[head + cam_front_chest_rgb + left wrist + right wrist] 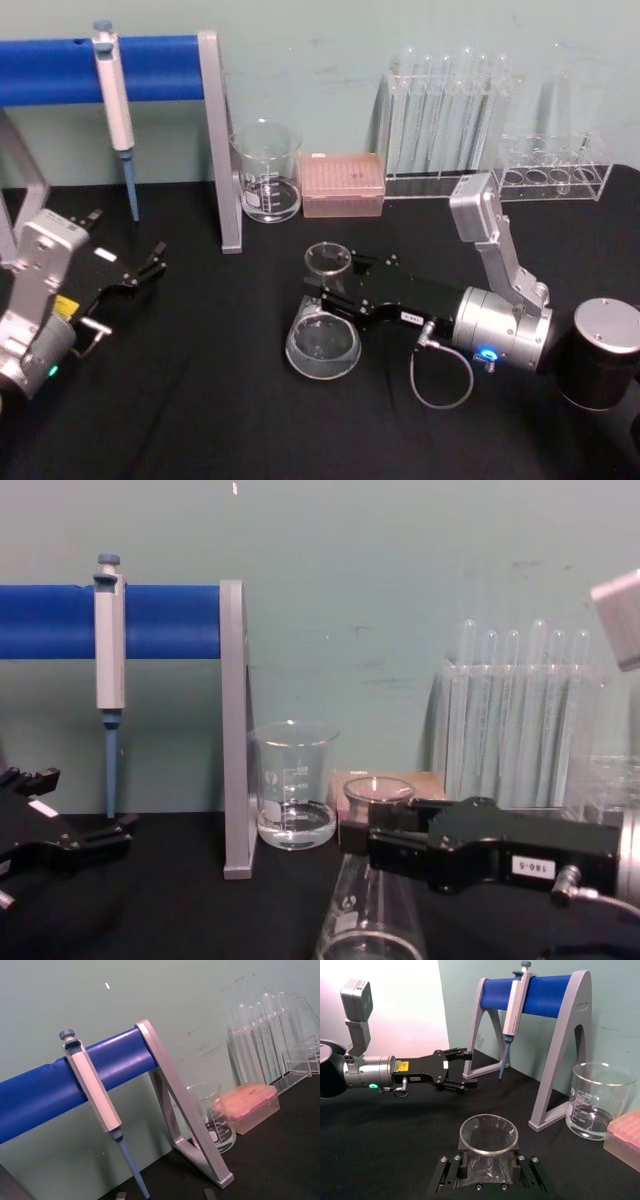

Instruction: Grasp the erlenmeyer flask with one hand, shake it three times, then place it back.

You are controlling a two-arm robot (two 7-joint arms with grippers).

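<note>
Right pincer sits closest in the chest view, narrowed around the neck of the flask, just under the flared rim. The wrist view looks down at a slant into the open mouth, with a jaw pressed to the glass on either side.

Flask stands roughly upright near the middle of the table, in front of the pink box. Cannot tell whether its base rests on the cloth or hangs just off it. It looks empty.

Handling, by judgement: thin glass, light, stiff, slick and breakable. The neck is the right place to hold it, since the flare stops it sliding down and the wide base hangs below. A firm but not crushing squeeze is wanted, and shakes kept short so it clears the table.

Beaker stands behind and to the left, beside the stand that carries the pipette. Test tubes line the back right.

Left pincer lies parked far left, jaws apart, holding nothing.
</note>
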